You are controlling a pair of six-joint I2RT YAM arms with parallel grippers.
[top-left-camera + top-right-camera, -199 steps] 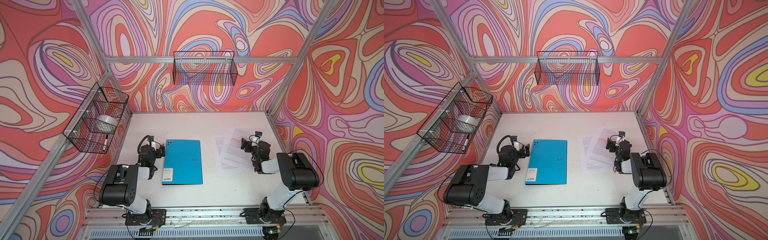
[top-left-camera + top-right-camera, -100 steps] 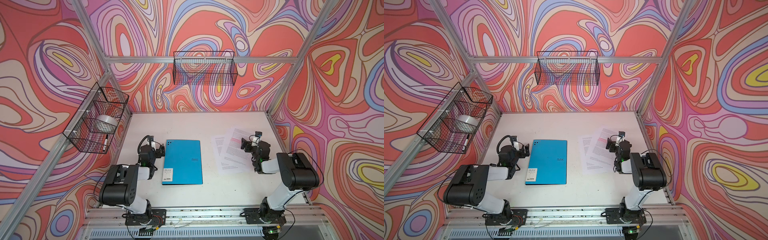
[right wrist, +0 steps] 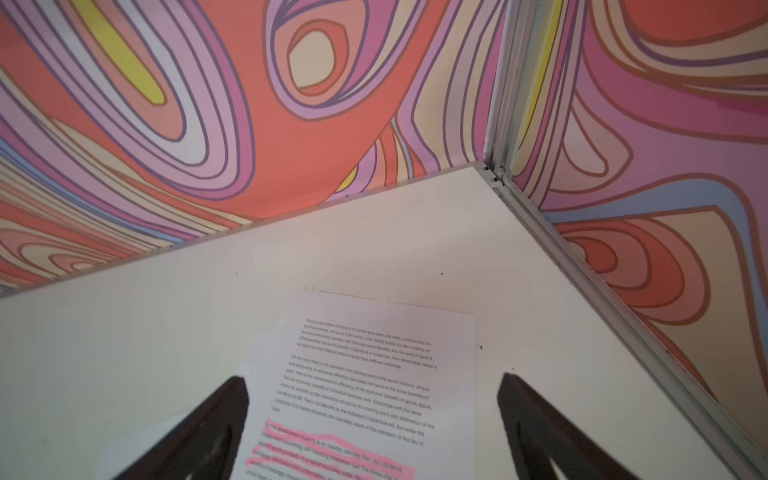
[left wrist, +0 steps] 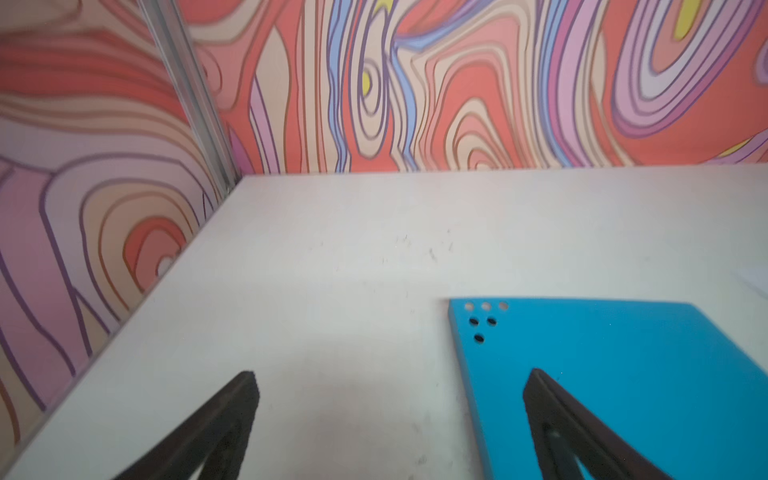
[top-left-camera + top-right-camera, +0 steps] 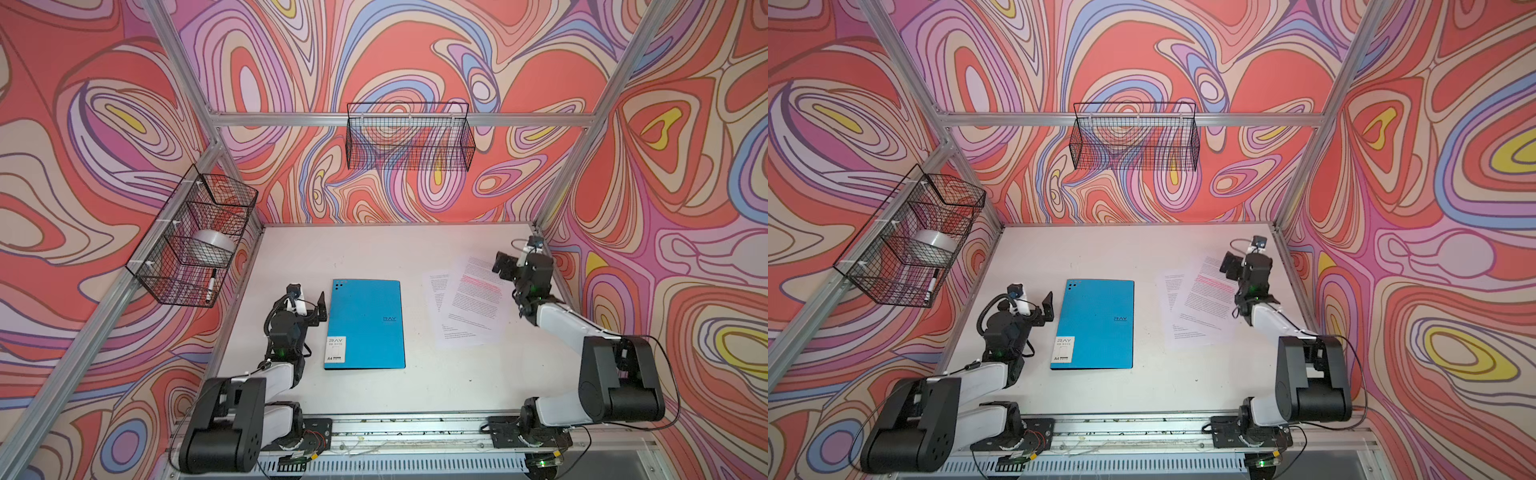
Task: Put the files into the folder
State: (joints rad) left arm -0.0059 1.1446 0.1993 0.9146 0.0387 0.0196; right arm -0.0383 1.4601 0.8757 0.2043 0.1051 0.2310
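The bright blue folder lies closed and flat on the white table, left of centre, its white label at the near left corner. The files are white printed sheets fanned on the table at the right, the upper one with pink highlighted lines. My left gripper hovers open just left of the folder's far left corner; in the left wrist view one finger hangs over the folder. My right gripper is open above the far edge of the files, empty.
A wire basket on the left wall holds a tape roll and a marker. Another wire basket hangs on the back wall. Aluminium frame posts stand at the table's back corners, and a rail runs along the front edge.
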